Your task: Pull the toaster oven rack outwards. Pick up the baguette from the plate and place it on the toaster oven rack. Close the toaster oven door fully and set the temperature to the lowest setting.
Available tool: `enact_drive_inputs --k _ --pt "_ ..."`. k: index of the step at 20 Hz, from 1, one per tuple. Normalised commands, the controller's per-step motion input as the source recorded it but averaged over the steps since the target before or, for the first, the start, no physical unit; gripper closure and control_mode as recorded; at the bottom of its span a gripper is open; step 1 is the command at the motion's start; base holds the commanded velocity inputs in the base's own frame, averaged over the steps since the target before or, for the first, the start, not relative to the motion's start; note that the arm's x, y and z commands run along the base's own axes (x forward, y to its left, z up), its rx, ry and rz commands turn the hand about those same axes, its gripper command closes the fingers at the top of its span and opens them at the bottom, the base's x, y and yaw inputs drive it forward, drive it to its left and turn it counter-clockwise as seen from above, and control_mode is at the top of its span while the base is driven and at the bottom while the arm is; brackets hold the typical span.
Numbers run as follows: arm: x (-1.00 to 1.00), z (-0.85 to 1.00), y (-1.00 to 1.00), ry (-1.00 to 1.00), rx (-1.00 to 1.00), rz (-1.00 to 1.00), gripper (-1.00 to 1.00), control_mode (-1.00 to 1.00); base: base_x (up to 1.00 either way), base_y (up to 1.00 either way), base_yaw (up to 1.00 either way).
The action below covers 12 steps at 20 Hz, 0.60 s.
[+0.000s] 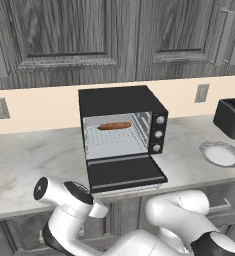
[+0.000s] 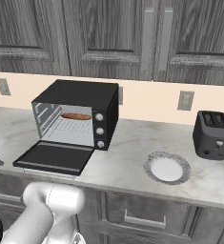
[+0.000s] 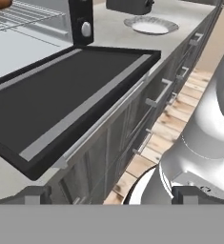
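You've got the toaster oven [image 1: 120,131] at 12 o'clock on the counter [image 1: 29,160], its door [image 1: 125,172] dropped flat over the counter edge. Rack [image 1: 114,137] sits inside, with the baguette [image 1: 114,126] on it toward the back. Plate [image 1: 221,154] bare at 3 o'clock, near the slot toaster [image 1: 232,118]. Gripper [image 3: 111,194] low beside the door's front edge, jaws spread, grasping nothing.
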Motion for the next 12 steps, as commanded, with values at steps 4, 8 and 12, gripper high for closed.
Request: enact_drive_inputs --k 4,8,12 --pt "0.17 -0.06 0.0 0.04 0.0 -0.02 -1.0 -1.0 0.0 0.0 0.0" --pt "0.19 -0.1 0.0 0.07 0.0 -0.02 -1.0 -1.0 0.0 0.0 0.0" --pt "0.1 -0.17 0.0 0.07 0.0 -0.02 -1.0 -1.0 0.0 0.0 0.0"
